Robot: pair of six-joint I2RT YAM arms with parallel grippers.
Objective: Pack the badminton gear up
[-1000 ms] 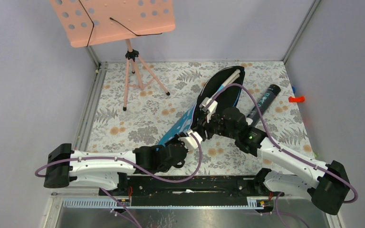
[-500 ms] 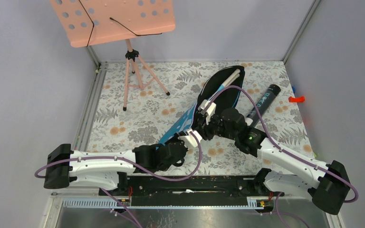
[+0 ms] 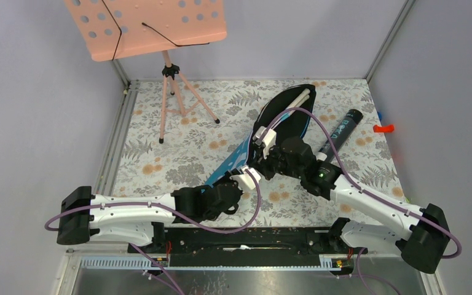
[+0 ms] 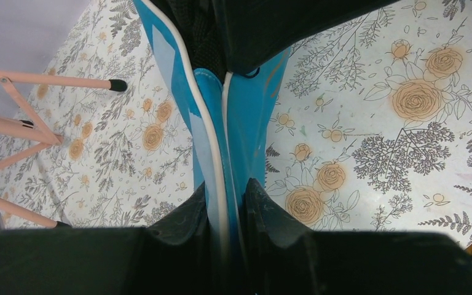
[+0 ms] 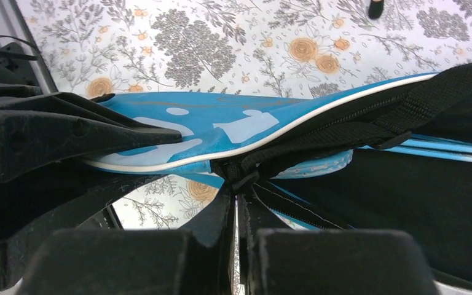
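The blue racket-shaped bag (image 3: 283, 123) lies slanted across the flowered mat, its dark wide end far and its narrow end near. Two cream racket handles (image 3: 299, 98) rest on the wide end. My left gripper (image 3: 244, 178) is shut on the bag's narrow end, its fingers pinching the blue fabric and white piping (image 4: 224, 184). My right gripper (image 3: 264, 166) sits just beyond it over the bag, shut, tips pinched at the black zipper tab (image 5: 236, 179) where the black strap (image 5: 369, 126) ends. A light-blue racket frame edge (image 5: 319, 165) shows inside the opening. The dark tube (image 3: 342, 131) lies right of the bag.
A pink perforated music stand (image 3: 144, 24) on a tripod (image 3: 175, 92) stands at the far left; one tripod foot (image 4: 117, 85) is close to the bag's left side. A red clip (image 3: 382, 128) sits at the right wall. Grey walls enclose the mat.
My right gripper has closed from half open to shut at the bag's zipper tab, and its wrist has shifted slightly left and away. The left gripper and bag have stayed put.
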